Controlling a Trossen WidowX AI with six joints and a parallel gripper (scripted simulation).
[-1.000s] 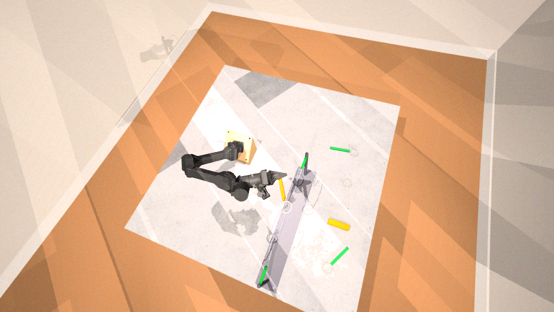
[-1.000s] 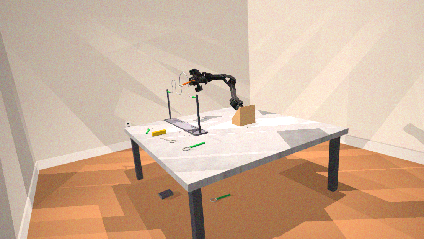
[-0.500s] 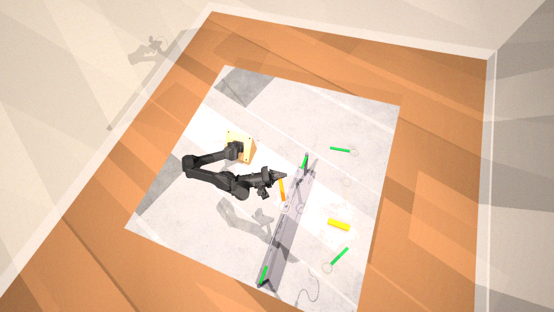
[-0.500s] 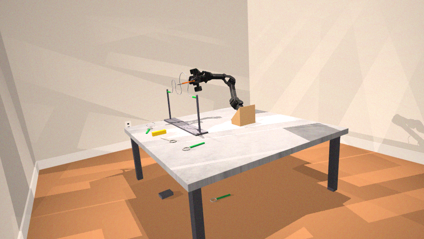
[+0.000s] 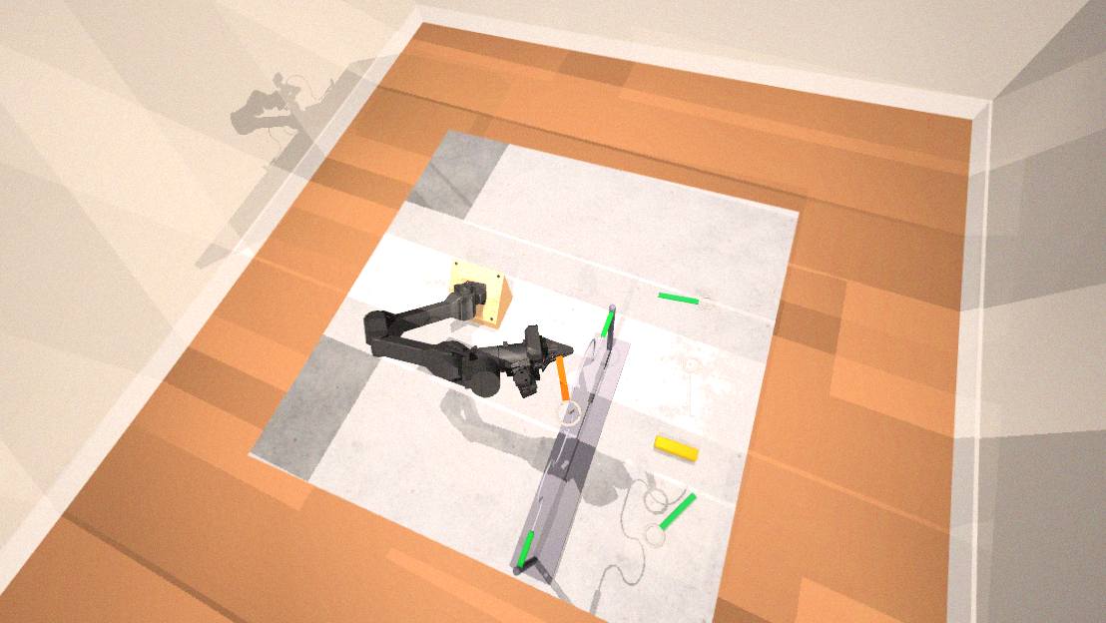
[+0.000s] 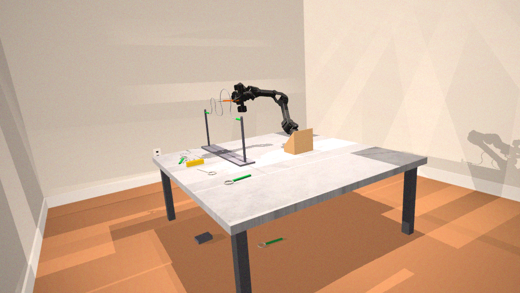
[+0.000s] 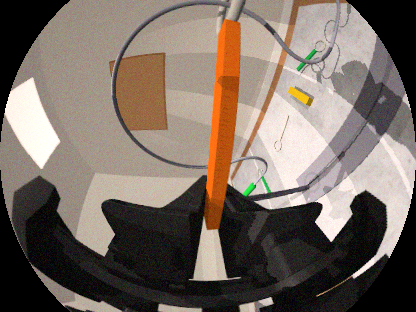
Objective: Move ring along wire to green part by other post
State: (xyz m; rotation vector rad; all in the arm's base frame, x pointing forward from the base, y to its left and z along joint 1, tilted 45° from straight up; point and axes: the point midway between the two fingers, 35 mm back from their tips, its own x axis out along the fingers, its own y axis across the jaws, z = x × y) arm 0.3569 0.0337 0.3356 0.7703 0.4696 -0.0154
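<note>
My slim orange bar-shaped handle [image 5: 562, 378] [image 6: 228, 100] [image 7: 225, 115] is clamped by its end in the black two-fingered claw [image 5: 571, 350] [image 6: 234, 98] [image 7: 210, 180]. At the handle's far end I see the pale thin ring [image 5: 568, 423] [image 6: 218, 100], up in the air at the bent grey wire [image 6: 220, 95] [image 7: 114, 85], between the two green end parts; I cannot tell whether ring and wire touch. Dark upright posts [image 6: 207, 129] [image 6: 242, 140] carry the wire's green ends [image 5: 608, 323] [image 5: 526, 548] [image 6: 207, 112] [image 6: 238, 119], rising from a long flat grey base [image 5: 585, 433] [image 6: 227, 155] on the marbled grey worktop [image 5: 650, 224] [image 6: 309, 174]. My black jointed arm [image 5: 421, 350] [image 6: 267, 92] reaches over from a tan wedge-shaped block [image 5: 503, 303] [image 6: 302, 141]. Past the base lie a yellow rectangular bar [image 5: 675, 447] [image 6: 195, 162] [image 7: 300, 96], two green-handled rings [image 5: 678, 511] [image 5: 678, 298] [image 6: 241, 178] and a white-handled ring [image 5: 690, 372] [image 6: 209, 172]. On the wooden floor [image 5: 889, 347] [image 6: 109, 233], I see another green-handled ring [image 6: 272, 241] and a dark rectangular block [image 6: 203, 237].
</note>
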